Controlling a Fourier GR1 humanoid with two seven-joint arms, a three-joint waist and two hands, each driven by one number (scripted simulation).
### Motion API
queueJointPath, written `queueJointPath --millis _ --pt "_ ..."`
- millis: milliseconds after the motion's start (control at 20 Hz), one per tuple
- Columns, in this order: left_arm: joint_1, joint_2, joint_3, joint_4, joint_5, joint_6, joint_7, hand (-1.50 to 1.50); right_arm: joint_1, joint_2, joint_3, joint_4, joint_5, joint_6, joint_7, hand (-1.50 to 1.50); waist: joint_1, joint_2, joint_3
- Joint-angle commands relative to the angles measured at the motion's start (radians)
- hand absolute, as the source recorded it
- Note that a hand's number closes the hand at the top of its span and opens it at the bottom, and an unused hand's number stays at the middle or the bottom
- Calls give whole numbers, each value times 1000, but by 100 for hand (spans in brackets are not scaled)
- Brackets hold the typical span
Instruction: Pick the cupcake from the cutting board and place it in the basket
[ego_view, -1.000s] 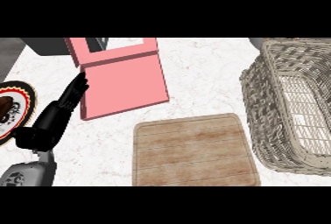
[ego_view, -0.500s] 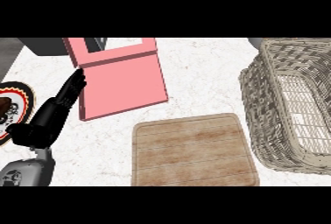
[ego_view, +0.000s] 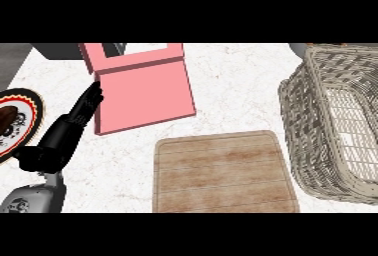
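While held open and straight, left robot hand beside pink object, cutting board centre, wicker basket right.

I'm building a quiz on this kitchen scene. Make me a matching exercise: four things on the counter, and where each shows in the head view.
Things:
1. cutting board
2. basket
3. plate
4. pink tray

Places:
a. right edge
b. upper left of centre
c. lower centre
d. left edge

Pairs: 1-c, 2-a, 3-d, 4-b
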Motion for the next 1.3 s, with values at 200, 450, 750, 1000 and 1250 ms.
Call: queueJointPath --millis 200,450,750,1000,1250 --pt "-35 8 2 -1 17 -21 20 0 -143 53 -183 -248 -162 91 246 150 35 11 -1" --pt "-29 -12 -22 27 -1 -17 -4 0 -298 121 -284 -193 -213 91 361 150 38 13 -1" --pt "-15 -16 -20 37 -2 -17 -29 0 -484 98 -464 -56 -326 148 475 150 45 10 3" --pt "-19 -6 -12 29 9 -29 -22 0 -612 49 -584 42 -485 229 512 150 40 5 5" --pt "29 -20 -21 18 -15 -10 -55 0 -685 -21 -793 276 -816 298 313 150 26 2 6"
